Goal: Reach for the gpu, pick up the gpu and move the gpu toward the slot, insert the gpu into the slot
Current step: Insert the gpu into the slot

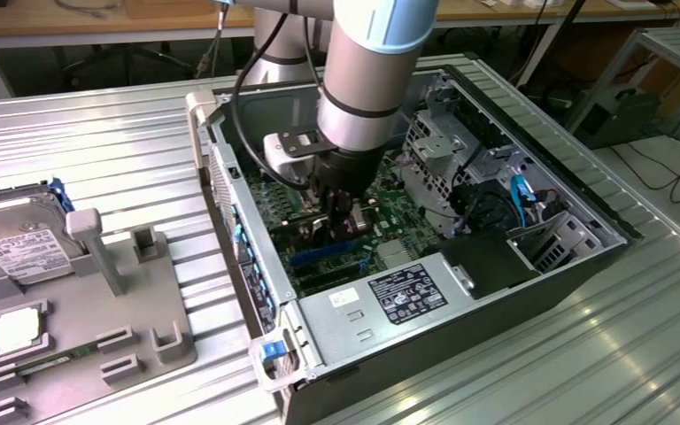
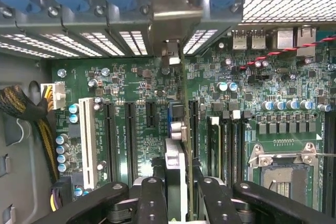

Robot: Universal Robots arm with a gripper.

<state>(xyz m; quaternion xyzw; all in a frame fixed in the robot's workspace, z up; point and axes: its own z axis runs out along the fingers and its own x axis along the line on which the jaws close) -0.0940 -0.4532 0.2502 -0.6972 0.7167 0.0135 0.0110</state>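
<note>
bench (image 1: 623,354): carrying the open computer case (image 1: 435,372).
end effector (image 1: 340,221): reaching down into the case, its jaws standing partly closed and clamping the gpu (image 2: 177,129) from both sides.
gpu: standing on edge over the green motherboard (image 2: 131,77), by the blue slot (image 1: 316,257); cannot tell whether it is sitting in the slot.
silver bracket (image 2: 170,14): fixed to the end of the gpu, by the rear openings of the case.

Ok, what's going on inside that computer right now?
A robot arm is down inside the open computer case. Its gripper is shut on the gpu, holding the card on edge at the green motherboard, along the blue slot, metal bracket toward the case's rear openings. Whether the card is seated, I can't tell.
</note>
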